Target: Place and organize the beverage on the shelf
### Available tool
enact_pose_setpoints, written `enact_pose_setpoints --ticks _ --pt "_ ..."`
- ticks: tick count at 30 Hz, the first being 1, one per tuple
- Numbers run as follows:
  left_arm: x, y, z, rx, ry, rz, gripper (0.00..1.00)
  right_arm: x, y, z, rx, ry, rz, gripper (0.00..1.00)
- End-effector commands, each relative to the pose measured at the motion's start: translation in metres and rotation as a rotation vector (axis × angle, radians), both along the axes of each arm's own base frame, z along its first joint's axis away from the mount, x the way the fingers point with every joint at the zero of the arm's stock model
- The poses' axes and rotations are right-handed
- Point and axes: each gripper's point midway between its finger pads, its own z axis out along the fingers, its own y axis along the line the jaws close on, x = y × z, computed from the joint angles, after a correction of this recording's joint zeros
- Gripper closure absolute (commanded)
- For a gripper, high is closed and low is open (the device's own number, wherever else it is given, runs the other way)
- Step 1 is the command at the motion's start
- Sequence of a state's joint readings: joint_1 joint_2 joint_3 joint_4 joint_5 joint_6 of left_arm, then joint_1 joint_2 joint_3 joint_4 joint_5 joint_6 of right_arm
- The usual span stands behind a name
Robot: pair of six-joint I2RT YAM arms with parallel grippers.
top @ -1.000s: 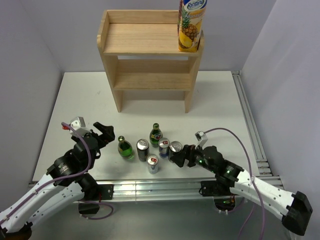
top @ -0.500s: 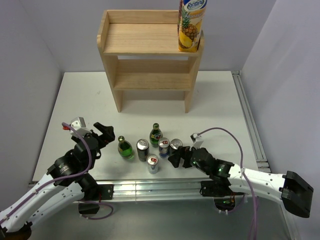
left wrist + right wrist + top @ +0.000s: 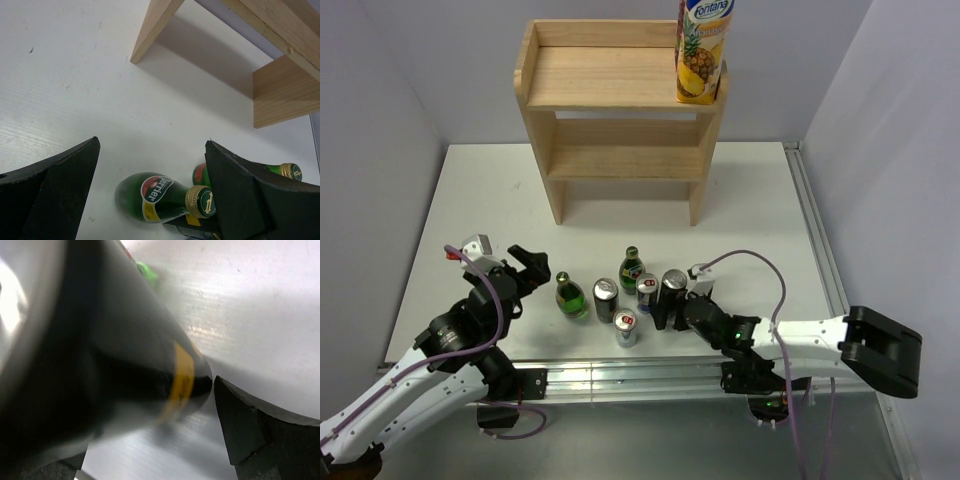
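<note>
At the far end of the white table (image 3: 480, 200) stands the shelf (image 3: 610, 75), a light-wood unit of two tiers with a low rim around its top board. From the near edge the left arm (image 3: 440, 345) reaches in on the left and the right arm (image 3: 800, 335) stretches low across from the right. A tall pineapple juice carton (image 3: 703, 55) stands upright at the right end of the top board, against the rim. All the other drinks stand on the table in a loose cluster between the two arms, well apart from the shelf. A green bottle with a Perrier label (image 3: 569, 296) is at the left of the cluster, and a second green bottle (image 3: 631, 268) is at its far side. Between them stands a dark can with a silver top (image 3: 606, 298), with a blue-and-white can (image 3: 647, 293) just beside it and a small red-marked can (image 3: 626, 328) nearest the table's edge. A dark can with a yellow band (image 3: 672, 287) is upright at the right of the group. The left jaws are spread wide and empty, hovering just left of the Perrier bottle, which the left wrist view shows beyond the gap. The right jaws sit on either side of the dark can, which fills the right wrist view; one jaw lies right at its side, but I cannot tell whether they press it.
</note>
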State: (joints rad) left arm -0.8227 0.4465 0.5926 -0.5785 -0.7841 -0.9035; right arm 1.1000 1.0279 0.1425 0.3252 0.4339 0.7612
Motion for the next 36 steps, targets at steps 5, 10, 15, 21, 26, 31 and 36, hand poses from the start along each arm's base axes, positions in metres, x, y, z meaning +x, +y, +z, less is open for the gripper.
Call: enact_pose_setpoints --ticks 5,10,15,21,26,31,36 --pt "0.001 0.0 0.008 -0.021 -0.041 0.008 0.06 0.027 0.018 0.022 -0.02 -0.12 -0.108 0.0" --pt "0.001 -0.002 0.008 -0.018 -0.043 0.001 0.06 0.024 0.008 0.014 -0.075 -0.138 -0.177 0.0" --pt "0.001 -0.003 0.007 -0.011 -0.04 -0.001 0.06 0.022 -0.004 0.015 -0.066 -0.165 -0.246 0.01" --pt "0.001 -0.003 0.008 -0.018 -0.047 -0.003 0.06 0.019 -0.014 0.013 -0.048 -0.221 -0.29 0.01" --pt "0.0 -0.004 0.008 -0.02 -0.051 -0.008 0.06 0.026 -0.012 0.006 -0.083 -0.262 -0.321 0.01" --pt "-0.001 -0.005 0.008 -0.017 -0.051 -0.015 0.06 0.033 -0.001 0.001 -0.101 -0.298 -0.317 0.01" --pt "-0.002 -0.006 0.009 -0.022 -0.053 -0.018 0.06 0.038 0.005 -0.001 -0.117 -0.33 -0.341 0.01"
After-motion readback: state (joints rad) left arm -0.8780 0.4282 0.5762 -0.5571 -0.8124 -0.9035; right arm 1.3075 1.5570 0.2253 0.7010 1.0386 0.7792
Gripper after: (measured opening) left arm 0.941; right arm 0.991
